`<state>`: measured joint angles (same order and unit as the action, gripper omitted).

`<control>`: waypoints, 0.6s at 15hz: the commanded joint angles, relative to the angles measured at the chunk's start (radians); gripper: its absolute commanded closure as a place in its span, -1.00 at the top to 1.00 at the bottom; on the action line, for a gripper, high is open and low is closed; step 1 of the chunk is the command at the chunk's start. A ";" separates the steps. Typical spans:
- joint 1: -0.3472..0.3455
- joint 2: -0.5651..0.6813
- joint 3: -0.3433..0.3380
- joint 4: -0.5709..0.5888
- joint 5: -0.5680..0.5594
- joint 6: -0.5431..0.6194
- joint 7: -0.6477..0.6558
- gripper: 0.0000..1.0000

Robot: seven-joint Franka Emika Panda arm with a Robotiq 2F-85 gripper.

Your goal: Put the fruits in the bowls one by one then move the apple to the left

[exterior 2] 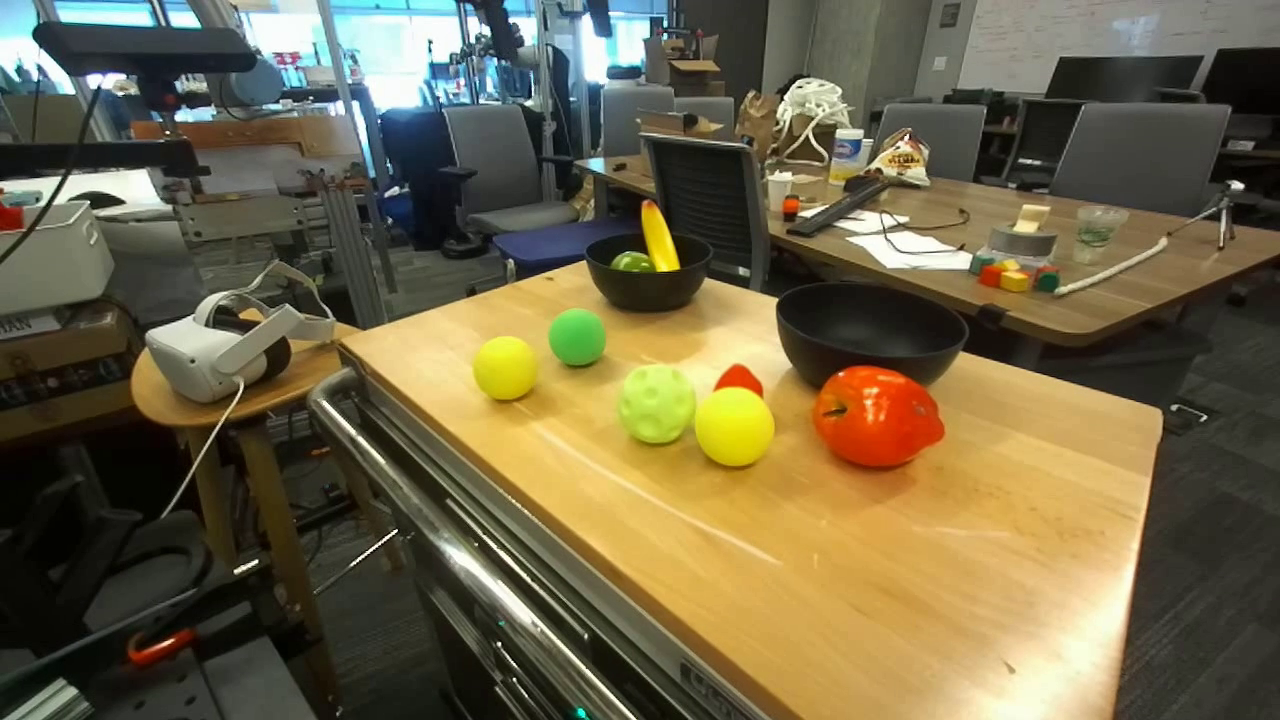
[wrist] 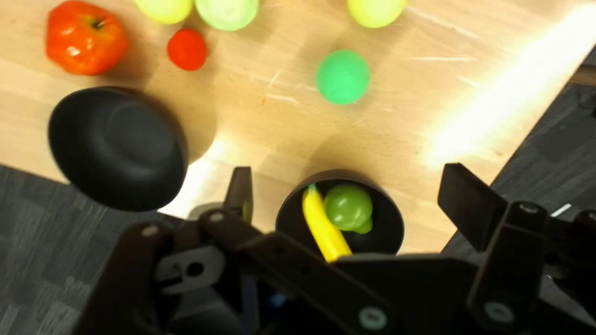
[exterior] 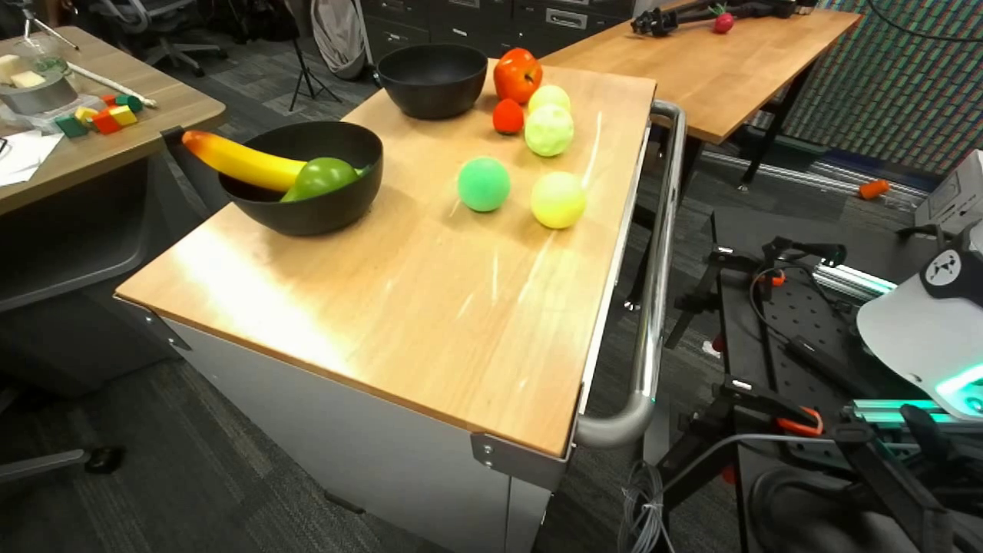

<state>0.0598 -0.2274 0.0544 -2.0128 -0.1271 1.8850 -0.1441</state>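
Spreading out under the pincer (wrist: 347, 186), the wooden tabletop (exterior: 415, 307) is the largest thing. The pincer is released, its jaws standing wide apart; sides here follow the wrist view. The first black bowl (wrist: 390, 223) shows in the gap between its fingers, and the second black bowl (wrist: 116, 153) stands to its left. In the first bowl the banana (wrist: 321, 225) tilts, rising above the rim in both exterior views; the pincer's body hides one end of it in the wrist view. The apple (wrist: 86, 39), glossy red-orange, rests on the wood ahead of the pincer and well to its left, near the second bowl. The green pear-shaped fruit (wrist: 349, 208) lies in the first bowl, just beside the banana, likewise framed by the fingers. A dimpled yellow-green ball (exterior 2: 656, 403) sits far ahead and left of the pincer, just beside a yellow ball (exterior 2: 734, 427). A second yellow ball (exterior 2: 506, 368) is far ahead, slightly right; a green ball (wrist: 343, 77) lies nearer, straight ahead. Smallest, the plain red fruit (wrist: 187, 49) sits ahead and left, just on the pincer's side of the paired balls.
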 commanded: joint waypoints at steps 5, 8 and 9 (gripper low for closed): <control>-0.002 -0.064 -0.033 -0.181 0.171 0.028 0.021 1.00; -0.002 -0.088 -0.022 -0.215 0.155 0.088 0.041 1.00; -0.005 -0.087 -0.008 -0.247 0.127 0.168 0.068 1.00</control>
<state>0.0594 -0.3127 0.0202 -2.2131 0.0449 1.9271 -0.1228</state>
